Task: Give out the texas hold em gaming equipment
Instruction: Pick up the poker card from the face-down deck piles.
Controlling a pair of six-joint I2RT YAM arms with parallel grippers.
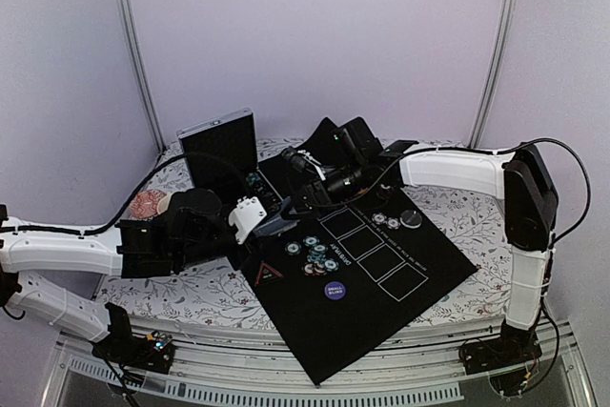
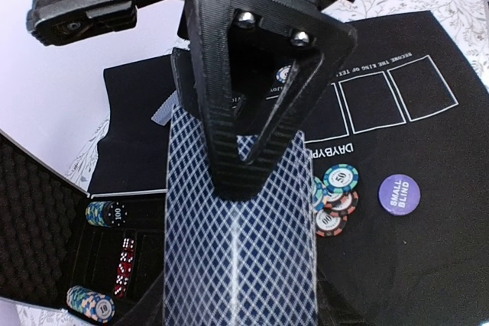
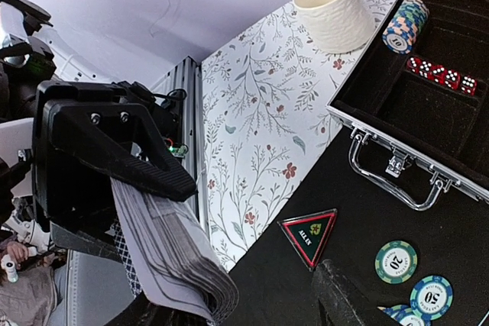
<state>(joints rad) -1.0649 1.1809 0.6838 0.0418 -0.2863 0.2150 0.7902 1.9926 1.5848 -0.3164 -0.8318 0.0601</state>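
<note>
A deck of blue-diamond-backed playing cards point(image 2: 238, 250) is held by its long edges in my left gripper point(image 2: 238, 312), which is shut on it over the black mat point(image 1: 400, 316). My right gripper point(image 3: 233, 289) stands open around the deck's fanned free end point(image 3: 195, 280). One right finger point(image 2: 260, 89) lies on the card backs; the other finger point(image 3: 340, 299) is clear of the deck. In the top view the two grippers meet at the mat's left corner, left gripper point(image 1: 272, 228) and right gripper point(image 1: 297, 202). Teal, red and white chips point(image 2: 336, 196) lie beside a purple button point(image 2: 397, 192) and a red-edged triangle point(image 3: 309, 233).
The open silver case point(image 3: 397, 164) holds chip stacks point(image 2: 105, 214) and red dice point(image 3: 439, 74). Its lid point(image 1: 219, 145) stands upright at the back. A white cup point(image 3: 332, 9) stands on the floral cloth to the left of the case. More chips point(image 1: 386, 221) and a dark button point(image 1: 410, 219) lie on the mat's far side.
</note>
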